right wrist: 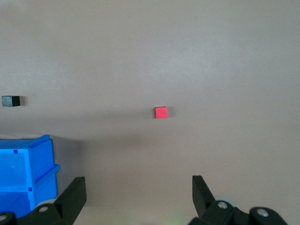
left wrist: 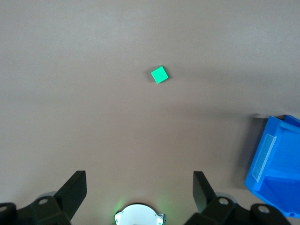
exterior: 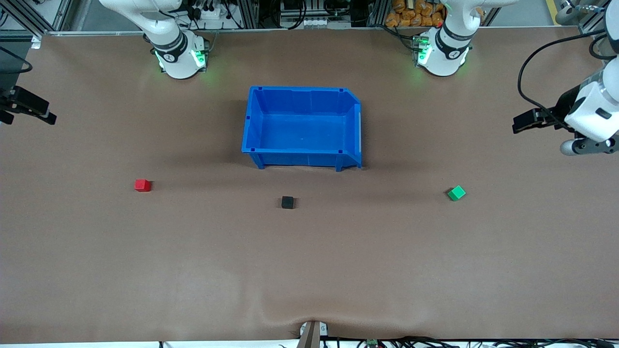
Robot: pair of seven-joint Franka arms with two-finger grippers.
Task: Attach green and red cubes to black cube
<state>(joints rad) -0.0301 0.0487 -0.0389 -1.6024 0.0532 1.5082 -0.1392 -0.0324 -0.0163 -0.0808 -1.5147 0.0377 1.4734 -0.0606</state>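
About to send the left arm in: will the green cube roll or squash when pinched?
The green cube sits on a flat face, so it probably won't roll. It looks solid, likely stiff. It lies turned on the table, so pinching across corners might twist it.

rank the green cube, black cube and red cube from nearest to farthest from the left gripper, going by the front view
From the left gripper, open and waiting over the left arm's end of the table:
1. green cube, toward the left arm's end of the table.
2. black cube, mid-table, nearer the camera than the blue bin.
3. red cube, toward the right arm's end of the table.
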